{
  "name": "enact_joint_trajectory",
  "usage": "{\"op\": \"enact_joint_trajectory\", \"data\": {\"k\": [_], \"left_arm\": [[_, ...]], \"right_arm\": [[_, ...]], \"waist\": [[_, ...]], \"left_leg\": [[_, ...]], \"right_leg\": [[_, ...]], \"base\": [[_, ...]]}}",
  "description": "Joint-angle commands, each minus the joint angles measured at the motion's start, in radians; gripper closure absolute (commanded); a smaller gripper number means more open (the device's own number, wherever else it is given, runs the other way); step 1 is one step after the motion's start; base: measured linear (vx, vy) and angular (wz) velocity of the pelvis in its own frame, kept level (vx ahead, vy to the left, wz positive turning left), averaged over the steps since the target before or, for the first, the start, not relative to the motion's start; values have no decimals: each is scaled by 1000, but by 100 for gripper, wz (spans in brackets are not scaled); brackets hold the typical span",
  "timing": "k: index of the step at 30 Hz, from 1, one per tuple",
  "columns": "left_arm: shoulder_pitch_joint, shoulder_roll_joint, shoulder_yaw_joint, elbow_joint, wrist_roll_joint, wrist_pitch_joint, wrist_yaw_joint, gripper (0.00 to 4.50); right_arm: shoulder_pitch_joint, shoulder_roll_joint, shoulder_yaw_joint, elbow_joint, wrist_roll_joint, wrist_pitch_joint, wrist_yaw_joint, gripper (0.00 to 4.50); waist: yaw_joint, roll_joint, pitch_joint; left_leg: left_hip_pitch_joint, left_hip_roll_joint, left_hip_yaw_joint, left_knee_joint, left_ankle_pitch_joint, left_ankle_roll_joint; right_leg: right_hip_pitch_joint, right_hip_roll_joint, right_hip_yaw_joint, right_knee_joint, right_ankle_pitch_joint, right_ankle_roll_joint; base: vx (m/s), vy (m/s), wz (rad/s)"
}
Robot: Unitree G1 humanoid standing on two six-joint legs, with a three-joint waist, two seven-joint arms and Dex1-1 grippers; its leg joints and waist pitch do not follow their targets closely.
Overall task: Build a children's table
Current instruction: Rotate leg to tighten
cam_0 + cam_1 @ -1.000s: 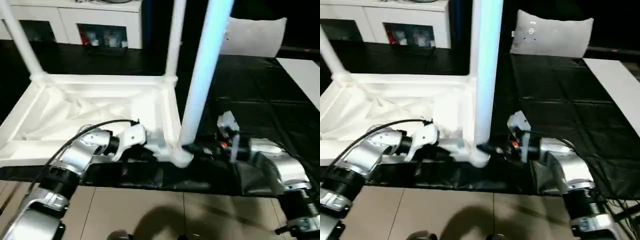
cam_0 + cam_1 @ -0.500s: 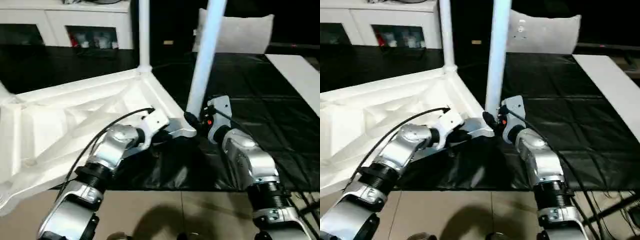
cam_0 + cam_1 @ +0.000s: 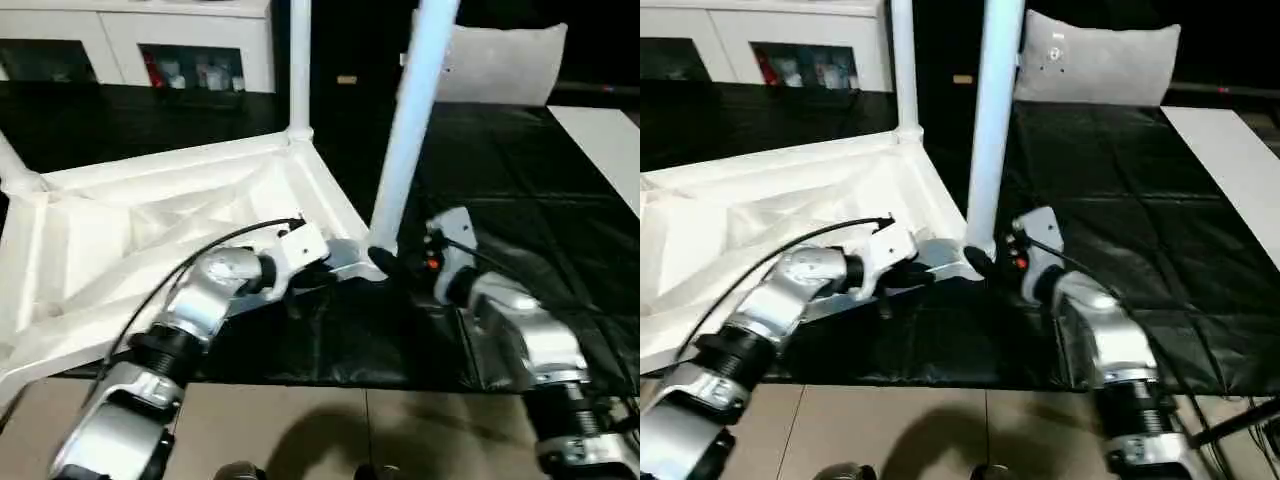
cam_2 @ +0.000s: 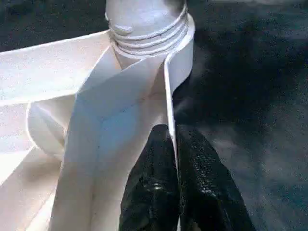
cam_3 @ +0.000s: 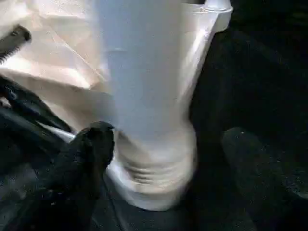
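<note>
Children's table (image 3: 150, 220) upside down on black mat (image 3: 520, 200), left of centre, ribbed underside up. Left gripper (image 4: 175, 159) pinched tight on thin rim wall by near-right corner socket (image 4: 144, 33). Leg (image 3: 410, 130) upright in that socket. Right gripper (image 5: 163, 159) spread wide around leg base, fingers (image 5: 91, 149) not clamping. Pillow (image 3: 505, 65) far right.
</note>
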Motion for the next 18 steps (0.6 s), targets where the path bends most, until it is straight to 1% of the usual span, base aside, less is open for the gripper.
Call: {"op": "enact_joint_trajectory", "data": {"k": [1, 2, 3, 4, 5, 6, 7, 8, 9, 10, 11, 13, 14, 16, 17, 18], "left_arm": [[13, 32, -26, 16, 3, -60, -73, 450], [13, 32, -26, 16, 3, -60, -73, 450], [13, 32, -26, 16, 3, -60, -73, 450], [13, 44, -26, 16, -11, -73, -110, 450], [13, 44, -26, 16, -11, -73, -110, 450], [13, 61, -27, 10, -34, -89, -165, 450], [16, 76, -29, 1, -57, -98, -220, 450], [16, 77, -29, 1, -58, -98, -224, 450], [20, 93, -37, -11, -73, -101, -275, 450], [21, 95, -38, -13, -75, -102, -282, 450], [21, 95, -38, -13, -75, -102, -282, 450], [33, 127, -68, -37, -85, -113, -372, 450], [35, 138, -83, -43, -82, -124, -400, 450], [36, 143, -92, -42, -81, -136, -416, 450], [39, 147, -100, -49, -80, -142, -427, 450], [40, 148, -102, -52, -82, -146, -437, 450]], "right_arm": [[4, -43, 13, -43, 13, -18, 104, 22], [4, -43, 13, -43, 13, -18, 104, 22], [4, -43, 13, -43, 13, -18, 104, 22], [6, -75, 20, -46, 19, -34, 163, 22], [6, -75, 20, -46, 19, -34, 163, 22], [3, -110, 27, -40, 36, -33, 228, 22], [2, -139, 39, -37, 50, -42, 295, 22], [1, -141, 40, -36, 51, -43, 300, 22], [1, -159, 52, -36, 63, -57, 361, 22], [1, -162, 54, -36, 65, -59, 370, 22], [1, -162, 54, -36, 65, -59, 370, 22], [-3, -186, 93, -36, 90, -56, 491, 48], [-8, -190, 107, -32, 100, -49, 531, 48], [-11, -191, 115, -27, 105, -46, 556, 69], [-15, -190, 121, -24, 113, -35, 582, 82], [-18, -190, 125, -21, 120, -31, 603, 94]], "waist": [[3, 0, -65], [3, -2, -65], [4, -1, -65], [6, -3, -64], [6, -3, -64], [9, -1, -65], [10, -1, -68], [13, -1, -67], [13, -6, -69], [16, -4, -70], [16, -4, -69], [19, -3, -69], [21, -8, -70], [25, -7, -72], [28, -7, -72], [34, -5, -73]], "left_leg": [[6, 36, -9, -61, -216, 50], [5, 36, -8, -61, -214, 53], [5, 38, -7, -61, -205, 55], [5, 37, -7, -60, -210, 58], [5, 38, -7, -60, -205, 58], [8, 39, -7, -60, -208, 60], [7, 42, -6, -59, -202, 61], [8, 41, -6, -59, -208, 61], [6, 42, -5, -58, -202, 63], [6, 42, -5, -57, -201, 64], [3, 42, -4, -57, -193, 68], [5, 43, -5, -56, -199, 71], [5, 44, -4, -56, -202, 73], [6, 46, -4, -55, -198, 74], [8, 47, -4, -55, -195, 71], [10, 48, -4, -55, -195, 69]], "right_leg": [[54, -79, 48, -68, -284, -169], [55, -79, 48, -66, -276, -172], [54, -79, 48, -64, -261, -182], [55, -81, 47, -65, -271, -186], [54, -81, 48, -65, -273, -186], [55, -82, 47, -65, -274, -192], [55, -81, 48, -62, -261, -197], [55, -80, 46, -62, -264, -201], [57, -80, 46, -60, -254, -203], [58, -80, 45, -57, -250, -206], [58, -81, 45, -57, -247, -206], [57, -83, 45, -58, -262, -208], [57, -82, 45, -60, -277, -204], [56, -83, 45, -57, -281, -204], [53, -83, 45, -58, -281, -206], [53, -84, 45, -56, -279, -210]], "base": [[0, 0, 0], [0, 0, 0], [0, 0, 0], [0, 0, 0], [0, 0, 0], [0, 0, 0], [0, 0, 0], [0, 0, 0], [0, 0, 0], [0, 0, 0], [0, 0, 0], [0, 0, 0], [0, 0, 0], [0, 0, 0], [0, 0, 0], [0, 0, 0]]}}
